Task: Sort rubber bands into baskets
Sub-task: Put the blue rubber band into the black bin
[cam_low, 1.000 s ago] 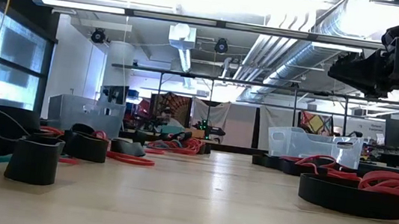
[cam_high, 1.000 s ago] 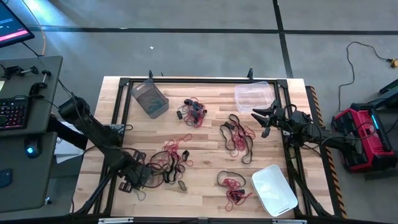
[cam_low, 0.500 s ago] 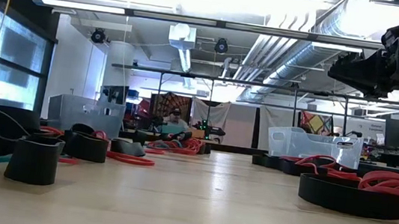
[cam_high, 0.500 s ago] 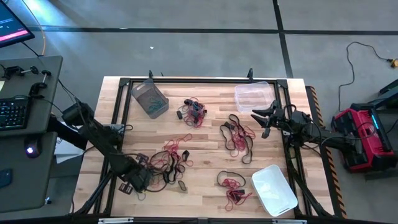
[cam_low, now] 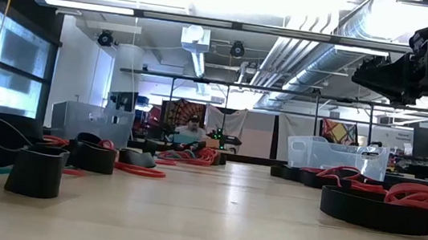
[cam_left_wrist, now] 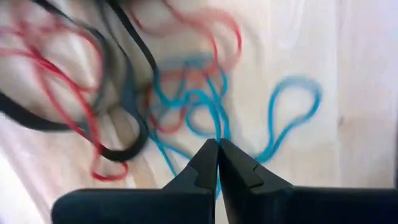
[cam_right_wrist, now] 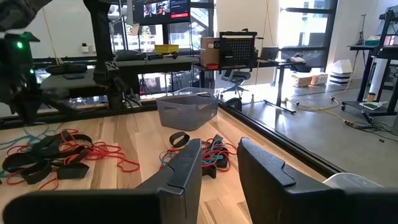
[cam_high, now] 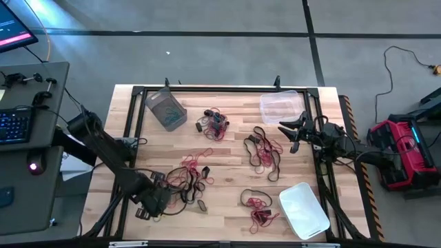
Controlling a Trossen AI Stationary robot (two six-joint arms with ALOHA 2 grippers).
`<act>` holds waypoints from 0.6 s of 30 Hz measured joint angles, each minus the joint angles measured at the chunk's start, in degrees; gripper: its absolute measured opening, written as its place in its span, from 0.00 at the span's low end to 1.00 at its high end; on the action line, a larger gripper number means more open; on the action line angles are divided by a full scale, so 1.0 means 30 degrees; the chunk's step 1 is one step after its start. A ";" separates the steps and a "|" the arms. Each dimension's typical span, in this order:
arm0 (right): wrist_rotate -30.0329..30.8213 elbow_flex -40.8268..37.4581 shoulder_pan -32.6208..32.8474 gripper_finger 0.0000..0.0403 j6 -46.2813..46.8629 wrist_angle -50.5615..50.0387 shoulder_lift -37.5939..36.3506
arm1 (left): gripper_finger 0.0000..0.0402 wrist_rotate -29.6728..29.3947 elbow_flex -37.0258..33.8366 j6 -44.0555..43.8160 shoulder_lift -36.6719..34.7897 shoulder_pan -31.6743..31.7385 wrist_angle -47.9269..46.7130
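Teal-blue rubber band (cam_left_wrist: 214, 115) strands are pinched between the pressed-together fingers of the left hand (cam_left_wrist: 217, 149), low over the tangle of red and black rubber bands (cam_high: 189, 176) at the near left of the wooden surface (cam_high: 234, 176). The right hand (cam_high: 293, 131) is held part-spread above the far right side, just beside the clear basket (cam_high: 280, 107). The grey-tinted basket (cam_high: 165, 108) is seen far left, the whitish basket (cam_high: 303, 210) near right.

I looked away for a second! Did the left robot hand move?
Yes. The left gripper has slid a little toward the table's front edge, staying at the near-left tangle of rubber bands, and has shut.
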 joint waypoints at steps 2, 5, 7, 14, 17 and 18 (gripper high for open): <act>0.0007 -0.0006 -0.0005 0.23 0.0000 -0.0133 0.0000 | 0.00 -0.0959 0.0334 -0.0564 -0.0595 0.0198 -0.0279; 0.0099 -0.0004 -0.0006 0.23 -0.0007 -0.0149 0.0000 | 0.00 -0.2471 0.0879 -0.1433 -0.1586 0.0622 -0.0624; 0.0102 -0.0001 -0.0005 0.23 -0.0001 -0.0160 0.0000 | 0.00 -0.3357 0.1319 -0.1858 -0.2247 0.0894 -0.0945; 0.0102 -0.0005 0.0001 0.23 -0.0001 -0.0281 0.0000 | 0.00 -0.4289 0.2905 -0.2261 -0.4415 0.2424 -0.1642; 0.0102 0.0000 0.0001 0.23 -0.0007 -0.0313 0.0000 | 0.00 -0.4998 0.3451 -0.2283 -0.5219 0.3134 -0.1800; 0.0109 -0.0007 -0.0006 0.23 0.0000 -0.0321 0.0000 | 0.00 -0.5282 0.3635 -0.2283 -0.5450 0.3393 -0.1807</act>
